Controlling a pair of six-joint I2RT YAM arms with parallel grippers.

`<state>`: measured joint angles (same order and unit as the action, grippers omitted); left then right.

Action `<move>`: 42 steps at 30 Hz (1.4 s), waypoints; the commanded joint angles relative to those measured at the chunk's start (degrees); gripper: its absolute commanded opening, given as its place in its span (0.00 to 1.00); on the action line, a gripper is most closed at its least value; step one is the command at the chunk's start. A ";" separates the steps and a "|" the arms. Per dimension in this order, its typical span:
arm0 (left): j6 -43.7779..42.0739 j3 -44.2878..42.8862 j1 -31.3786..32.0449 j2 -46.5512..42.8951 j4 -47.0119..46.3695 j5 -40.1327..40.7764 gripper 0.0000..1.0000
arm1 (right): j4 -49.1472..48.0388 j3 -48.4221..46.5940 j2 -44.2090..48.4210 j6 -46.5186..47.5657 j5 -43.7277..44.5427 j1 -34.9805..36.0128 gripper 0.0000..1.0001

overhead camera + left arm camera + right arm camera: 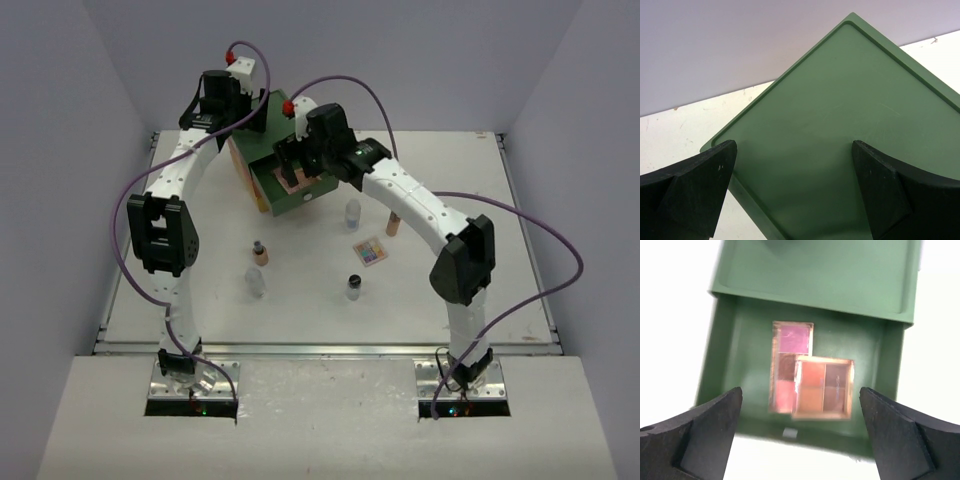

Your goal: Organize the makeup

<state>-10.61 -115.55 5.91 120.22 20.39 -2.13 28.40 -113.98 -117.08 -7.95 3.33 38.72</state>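
Right tool [800,395]: we logged jaws spread, grasping nothing, above the open drawer [727,345] | two palettes [822,387] lay flat inside, overlapping, directly below | left tool [794,145]: spread, empty, over the chest top [840,125] | we judged the multicolour palette [371,250] next: flat on the counter [300,310], nearer the right arm, open room around it.

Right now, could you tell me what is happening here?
The robot is loading a green drawer chest. The right end effector hangs open over the pulled-out drawer, where a pink palette lies with a brown palette overlapping it. The left end effector, open too, is over the chest's top. A multicolour palette, bottles and jars lie on the table.
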 commanded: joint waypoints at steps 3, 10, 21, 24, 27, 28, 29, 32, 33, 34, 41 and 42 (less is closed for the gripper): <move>-0.12 -1.26 -0.11 1.03 1.53 -0.07 1.00 | 5.88 20.42 25.36 -2.17 4.01 -0.51 0.99; 0.11 -1.96 -0.07 1.50 1.50 -0.55 1.00 | 8.25 48.12 38.45 -12.97 4.26 -2.46 0.99; -1.26 -0.77 -0.11 0.50 1.85 0.22 1.00 | -0.20 52.65 27.25 -16.18 1.24 -8.47 0.97; -1.56 -0.12 -0.11 0.27 1.85 0.41 1.00 | -2.76 52.42 23.53 -15.93 2.76 -8.61 0.97; -1.87 0.06 -0.11 0.27 1.85 0.80 1.00 | -3.62 51.51 19.00 -14.73 3.86 -9.08 0.99; -1.96 -0.03 -0.11 0.27 1.85 0.90 1.00 | -3.62 51.32 18.07 -14.64 3.87 -9.35 0.99; -2.21 0.03 -0.05 0.27 1.85 0.96 1.00 | -3.87 51.13 17.09 -14.58 3.75 -9.68 0.99; -2.54 0.03 -0.08 0.24 1.88 1.16 1.00 | -4.81 50.62 15.56 -13.75 4.16 -10.21 0.99; -2.58 0.06 -0.11 0.27 1.85 1.16 1.00 | -4.90 50.42 14.53 -13.37 4.44 -10.24 0.99; -2.58 0.06 -0.11 0.33 1.85 1.27 1.00 | -5.09 50.19 13.52 -12.66 4.63 -10.30 0.99; -2.52 -0.03 -0.11 0.26 1.85 1.46 1.00 | -9.05 52.13 8.96 -8.81 2.50 -10.33 0.96; -2.75 -0.03 -0.11 0.19 1.85 1.70 1.00 | -10.25 53.01 8.90 -8.57 2.11 -10.33 0.92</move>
<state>-11.82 -115.83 5.91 120.42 20.49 -2.13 22.52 -61.78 -106.72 -19.14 6.02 28.42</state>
